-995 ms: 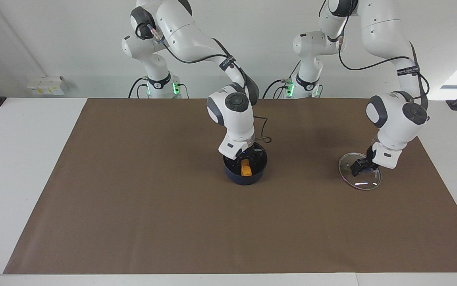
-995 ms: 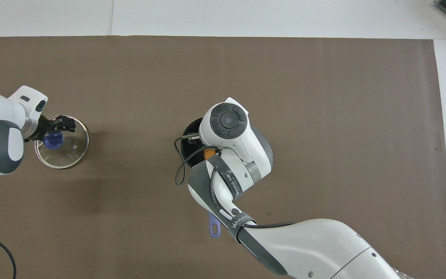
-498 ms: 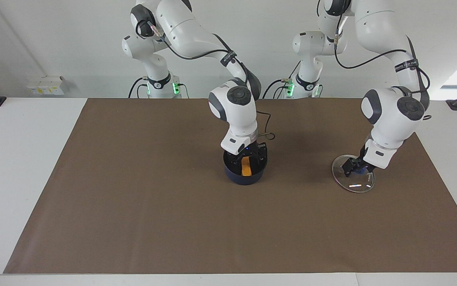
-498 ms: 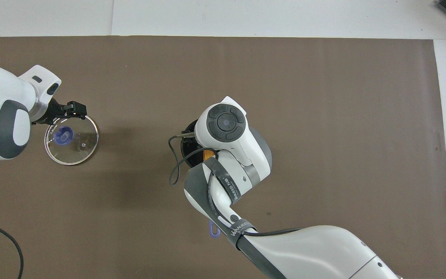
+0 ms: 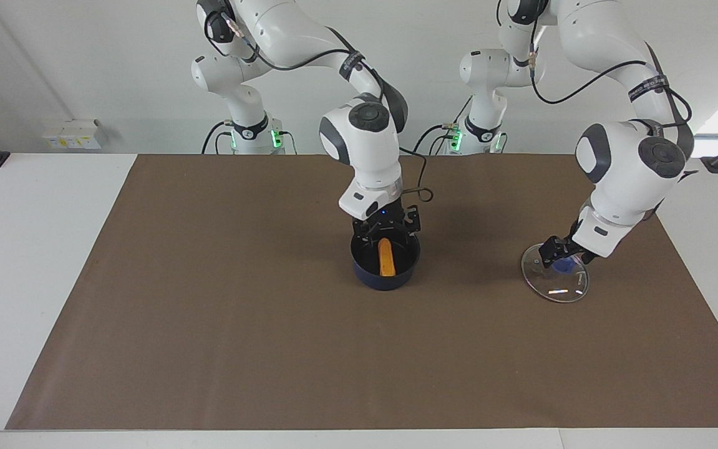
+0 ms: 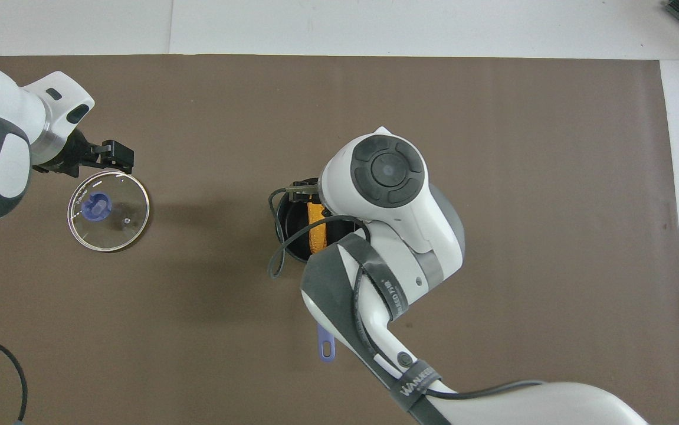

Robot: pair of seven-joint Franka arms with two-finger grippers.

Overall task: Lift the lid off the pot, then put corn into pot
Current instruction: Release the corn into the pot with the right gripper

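Since a second ago both arms have risen: the right gripper (image 5: 387,226) has lifted out of the small dark navy-blue saucepan, the pot (image 5: 385,262), and the left gripper (image 5: 559,249) has come up off the round clear glass lid (image 5: 555,274) with its blue centre knob. The right gripper now hangs just above the pot's rim, at the middle of the facing view, its fingers spread and holding nothing. The stubby yellow-orange corn cob (image 5: 386,257) lies released inside the pot, on the black bottom. The pot's long blue handle (image 6: 326,345) points toward the robots, showing low in the overhead view beneath the right arm. The lid lies flat on the brown mat (image 5: 240,349) at centre right of the facing view, well apart from the pot, toward the left arm's end. The left gripper, fingers apart and empty, hovers over the lid's edge.
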